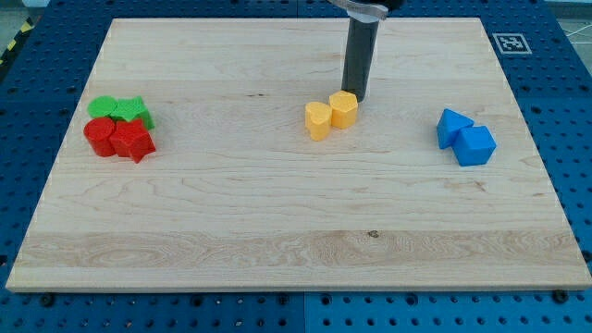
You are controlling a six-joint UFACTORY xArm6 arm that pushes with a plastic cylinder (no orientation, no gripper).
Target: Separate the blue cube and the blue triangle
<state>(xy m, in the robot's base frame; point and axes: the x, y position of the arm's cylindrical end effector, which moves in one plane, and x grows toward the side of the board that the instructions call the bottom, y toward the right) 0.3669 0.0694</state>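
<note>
1. My tip (357,96) rests on the wooden worktop (277,213) at the view's top centre, just behind the yellow hexagonal block (343,108); this rod carries no pincer.
2. A yellow heart-shaped block (318,120) touches that block on the view's left.
3. The blue triangle (452,127) and blue cube (475,145) sit touching at the view's right, well apart from my tip.
4. At the view's left, two green blocks (118,109) and two red blocks (118,139) cluster together.

Board (277,213) pale wood, smooth, grained; blue cube (476,146) matt, probably plastic; rod (359,60) dark, slight sheen.
</note>
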